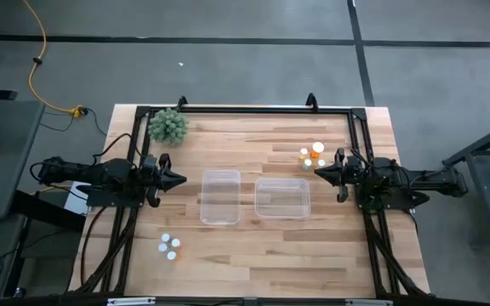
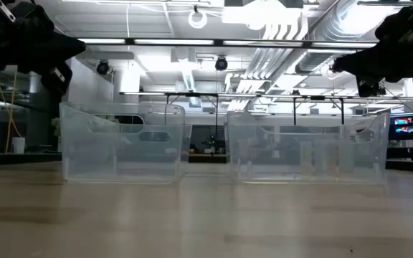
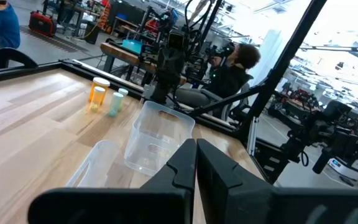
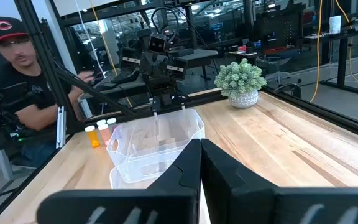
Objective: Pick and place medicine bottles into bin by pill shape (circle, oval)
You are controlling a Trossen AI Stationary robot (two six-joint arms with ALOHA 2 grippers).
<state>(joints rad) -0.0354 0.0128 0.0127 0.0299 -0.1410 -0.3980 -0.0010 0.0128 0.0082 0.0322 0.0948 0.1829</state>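
Several white-capped medicine bottles [image 1: 169, 246] stand on the table near its front left; they also show in the right wrist view [image 4: 101, 132]. Another group with orange bodies [image 1: 313, 155] stands at the far right, just beyond my right gripper, and shows in the left wrist view [image 3: 98, 93]. Two clear tubs [image 1: 220, 196] [image 1: 282, 197] stand side by side mid-table. My left gripper [image 1: 179, 179] hovers shut and empty left of the tubs. My right gripper [image 1: 317, 171] hovers shut and empty right of them.
A green spiky ball plant [image 1: 168, 126] stands at the far left corner. A black frame rail [image 1: 245, 110] runs along the table's far edge and sides. People sit beyond the table's sides [image 3: 235, 68] [image 4: 17, 62].
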